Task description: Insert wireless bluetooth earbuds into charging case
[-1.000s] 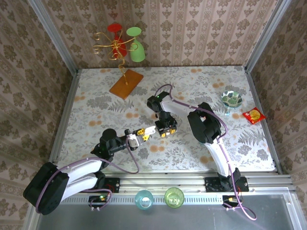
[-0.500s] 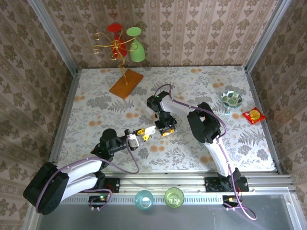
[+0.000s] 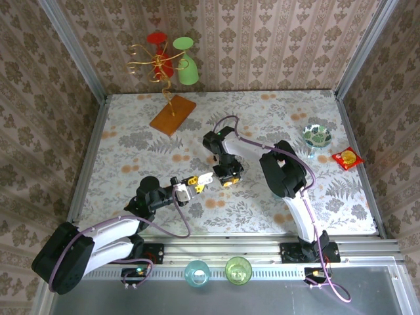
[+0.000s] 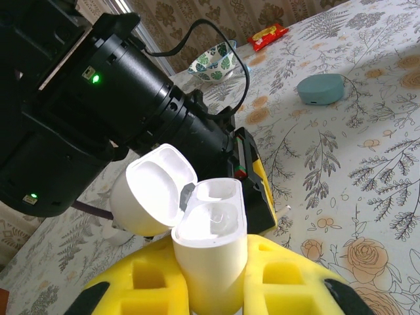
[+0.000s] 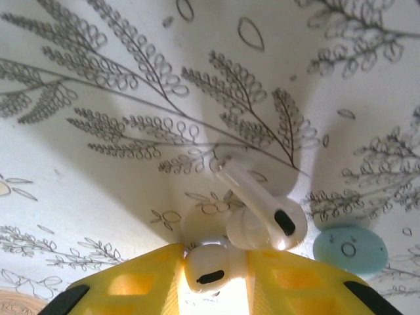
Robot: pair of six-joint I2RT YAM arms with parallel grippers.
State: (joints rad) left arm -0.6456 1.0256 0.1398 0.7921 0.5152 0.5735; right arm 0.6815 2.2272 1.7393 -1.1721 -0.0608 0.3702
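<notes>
Your left gripper (image 4: 210,292) is clamped on the white charging case (image 4: 211,246), with its lid (image 4: 156,190) flipped open. Your right gripper (image 5: 211,266) is low over the table (image 5: 92,170), pinching one earbud (image 5: 210,274). The second earbud (image 5: 262,213) lies just beside it, and the blue case (image 5: 348,249) is near.

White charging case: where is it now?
Left wrist view: the white charging case stands open between the left gripper's jaws, beside the right gripper.
</notes>
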